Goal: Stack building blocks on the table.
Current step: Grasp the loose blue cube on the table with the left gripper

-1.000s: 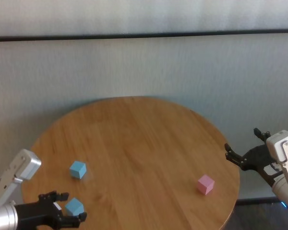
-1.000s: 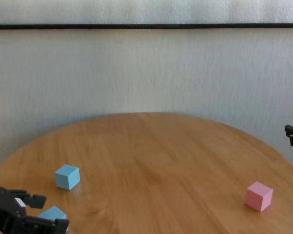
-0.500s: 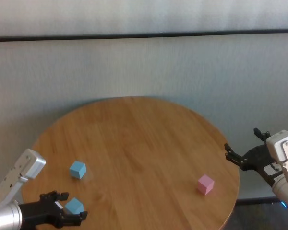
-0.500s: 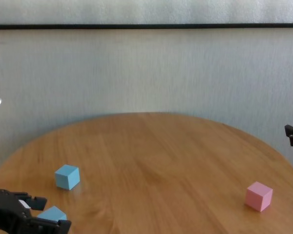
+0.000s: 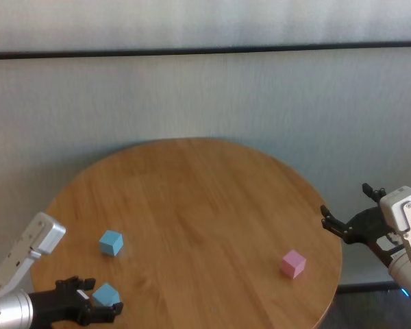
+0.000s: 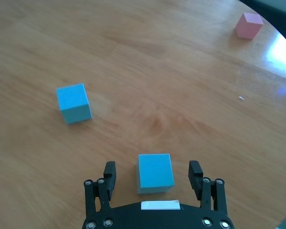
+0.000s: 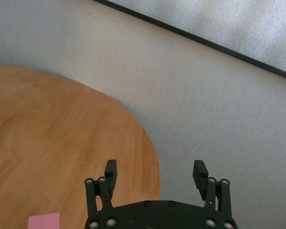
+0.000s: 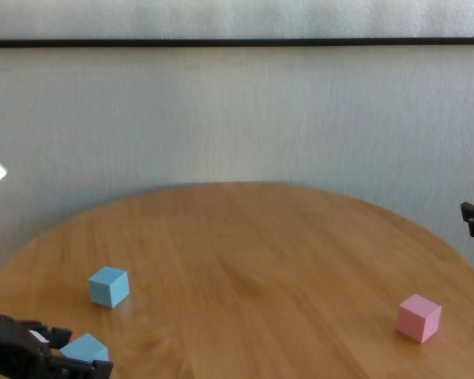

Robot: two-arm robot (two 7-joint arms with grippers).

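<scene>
Two light blue blocks and one pink block lie on the round wooden table. The near blue block sits between the open fingers of my left gripper at the table's near left; the fingers stand beside it with gaps. The other blue block lies a little farther in. The pink block lies at the near right. My right gripper is open and empty, off the table's right edge.
A pale wall with a dark horizontal strip stands behind the table. The table's right edge curves just below my right gripper. Nothing else lies on the tabletop.
My left gripper has sunk lower around the near blue block and drawn slightly toward the near edge. The blocks and the right arm have not moved.
</scene>
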